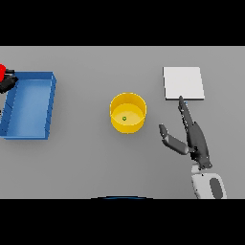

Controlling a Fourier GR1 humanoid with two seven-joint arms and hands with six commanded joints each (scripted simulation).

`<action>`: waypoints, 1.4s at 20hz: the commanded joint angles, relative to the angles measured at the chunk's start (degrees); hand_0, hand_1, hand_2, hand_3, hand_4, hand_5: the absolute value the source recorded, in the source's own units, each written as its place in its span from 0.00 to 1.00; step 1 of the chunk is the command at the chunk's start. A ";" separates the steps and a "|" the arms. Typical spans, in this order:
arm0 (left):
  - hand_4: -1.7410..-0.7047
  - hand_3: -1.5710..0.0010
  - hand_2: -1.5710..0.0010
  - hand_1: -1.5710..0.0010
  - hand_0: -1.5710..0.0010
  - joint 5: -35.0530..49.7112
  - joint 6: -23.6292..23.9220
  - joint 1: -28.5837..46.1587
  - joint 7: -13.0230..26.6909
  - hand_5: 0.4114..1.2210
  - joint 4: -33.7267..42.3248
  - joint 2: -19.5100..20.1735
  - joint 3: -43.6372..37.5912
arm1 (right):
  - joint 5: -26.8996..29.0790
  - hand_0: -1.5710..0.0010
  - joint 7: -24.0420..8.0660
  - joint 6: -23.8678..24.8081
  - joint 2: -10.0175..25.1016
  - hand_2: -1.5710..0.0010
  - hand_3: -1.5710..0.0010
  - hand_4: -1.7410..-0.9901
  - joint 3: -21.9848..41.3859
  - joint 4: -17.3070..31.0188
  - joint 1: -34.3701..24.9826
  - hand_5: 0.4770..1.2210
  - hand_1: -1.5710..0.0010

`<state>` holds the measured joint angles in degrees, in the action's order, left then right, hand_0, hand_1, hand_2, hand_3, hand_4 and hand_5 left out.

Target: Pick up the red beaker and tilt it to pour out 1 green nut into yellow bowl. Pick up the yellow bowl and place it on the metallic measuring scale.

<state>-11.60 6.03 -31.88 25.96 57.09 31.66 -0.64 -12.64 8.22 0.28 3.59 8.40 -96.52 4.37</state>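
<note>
We judge the main risk to be in the coming grasp of the yellow bowl (pixel 128 113): our right robot hand (pixel 191 136) lies well to its right, so a sideways reach could shove the bowl across the bench (pixel 95 162) instead of closing on its rim, and a jolt or tilt in the lift could throw out the green nut (pixel 124 118) lying in the bowl's bottom. The pour looks done, since one nut sits in the bowl.

The right robot hand is open and holds nothing: its fingers stretch straight toward the far side, tips almost at the near edge of the metallic measuring scale (pixel 183 83), the thumb spread left toward the bowl.

At the far left, the left robot hand (pixel 6 83) appears shut round the red beaker (pixel 2 71), beside the blue tray (pixel 50 95); it is largely cut off at the edge.
</note>
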 commanded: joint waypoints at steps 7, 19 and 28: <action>0.67 0.57 0.58 0.56 0.52 7.63 -10.76 3.72 1.79 0.34 8.36 1.30 -0.52 | 0.25 1.00 -0.41 0.07 0.15 1.00 1.00 0.79 -0.31 -0.09 0.00 0.26 1.00; 0.93 0.97 0.97 0.97 0.97 2.98 -11.59 3.88 -1.03 0.28 7.87 2.84 3.04 | -6.99 1.00 -4.74 2.41 0.24 1.00 1.00 0.83 2.95 -1.58 -0.57 0.22 1.00; 0.90 1.00 1.00 1.00 1.00 5.12 -10.18 5.74 -0.75 0.34 11.44 0.60 2.38 | -23.19 1.00 -6.34 -9.18 15.08 1.00 1.00 0.80 11.95 4.62 -17.05 0.20 1.00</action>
<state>-6.48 -4.14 -26.17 25.27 68.54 32.24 1.75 -35.83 1.86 -8.90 18.68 20.34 -91.91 -12.72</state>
